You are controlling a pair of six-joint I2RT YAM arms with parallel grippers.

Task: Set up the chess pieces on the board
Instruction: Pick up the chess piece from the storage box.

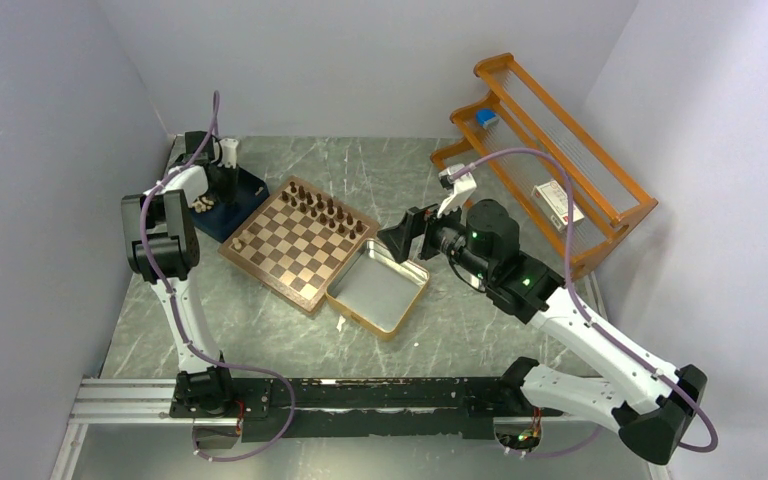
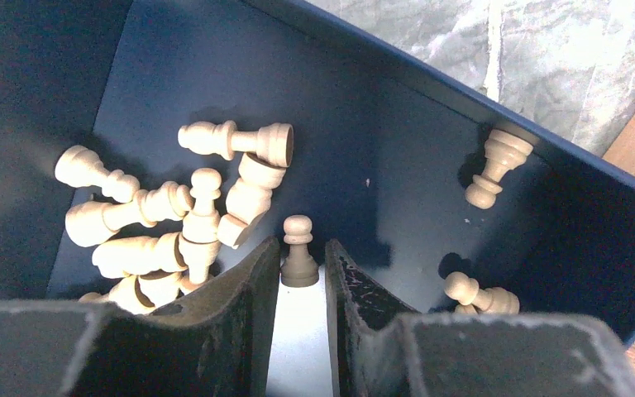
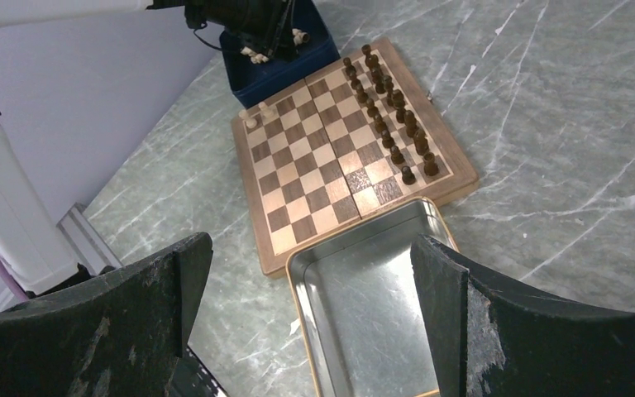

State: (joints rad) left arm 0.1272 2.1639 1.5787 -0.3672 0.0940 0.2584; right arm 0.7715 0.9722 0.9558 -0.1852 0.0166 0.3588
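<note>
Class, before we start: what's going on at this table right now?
Two robot arms are setting up a chess game. The left end effector is down in the navy tray, closing around an upright pale pawn among loose pale pieces lying on their sides. The right end effector hangs open above the silver tin, holding nothing. On the board, the dark pieces stand in two rows along one side; only two pale pieces are placed, at a corner of the opposite side.
</note>
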